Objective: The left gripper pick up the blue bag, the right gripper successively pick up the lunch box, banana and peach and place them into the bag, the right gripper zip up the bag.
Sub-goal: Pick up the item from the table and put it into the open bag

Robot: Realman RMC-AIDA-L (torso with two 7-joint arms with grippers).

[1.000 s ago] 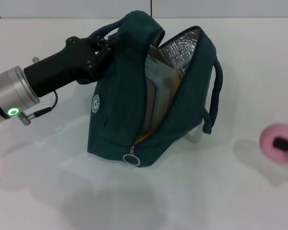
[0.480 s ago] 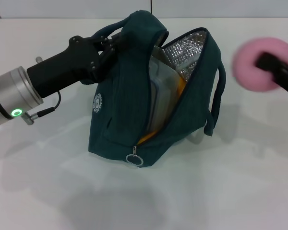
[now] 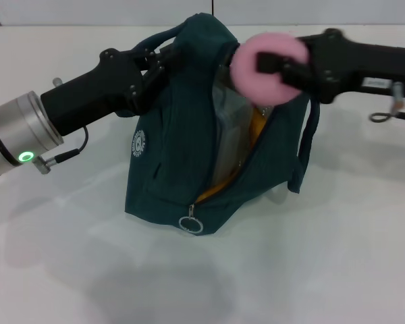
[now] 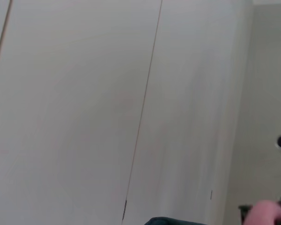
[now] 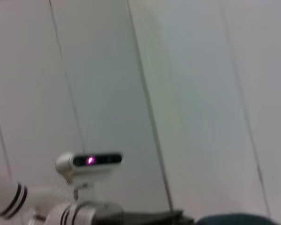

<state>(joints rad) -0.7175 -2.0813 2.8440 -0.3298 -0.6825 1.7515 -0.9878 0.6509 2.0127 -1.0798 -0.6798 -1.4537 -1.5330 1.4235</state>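
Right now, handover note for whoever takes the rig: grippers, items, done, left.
Left gripper: shut on the blue bag at its top, holding it upright and open on the white table.
Right gripper: shut on the peach, just above the bag's opening, not released.
Lunch box: inside the bag, standing on edge.
Banana: yellow shows inside beside the lunch box, most likely the banana.
Done: bag held upright, lunch box and apparently banana loaded.
Left: drop the peach in, then the right gripper closes the zipper; zipper pull sits at the low front end.
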